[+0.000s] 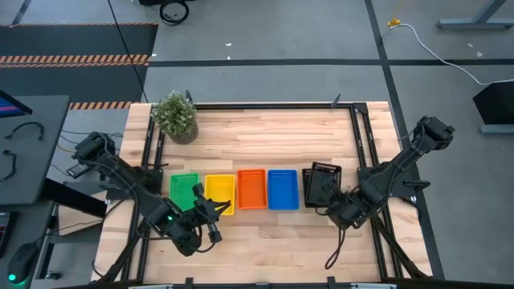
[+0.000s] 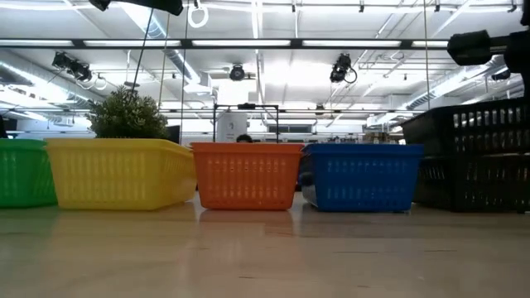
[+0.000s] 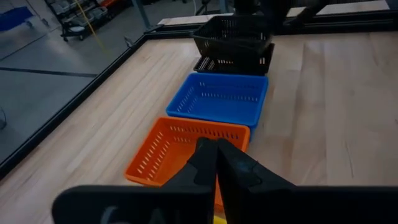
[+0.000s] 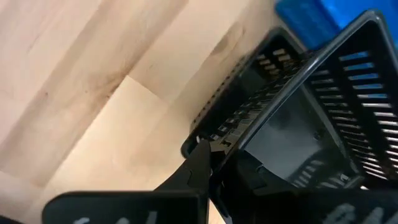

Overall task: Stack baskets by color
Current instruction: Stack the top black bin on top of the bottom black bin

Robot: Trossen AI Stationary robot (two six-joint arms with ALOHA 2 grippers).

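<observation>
A light wooden table (image 1: 265, 128) with a dark metal frame along its edges carries a row of baskets across its middle. From left to right lie the green basket (image 1: 184, 191), the yellow basket (image 1: 218, 193), the orange basket (image 1: 251, 189), the blue basket (image 1: 283, 189) and the black baskets (image 1: 320, 183). A small potted plant (image 1: 175, 116) stands at the far left.

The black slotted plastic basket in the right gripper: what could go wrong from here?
1. The right gripper pinches only the rim of the tilted black slotted plastic basket, so it may slip or swing.
2. The second black basket beneath looks offset, so nesting may jam.
3. The blue plastic basket stands close and might be pushed.
</observation>
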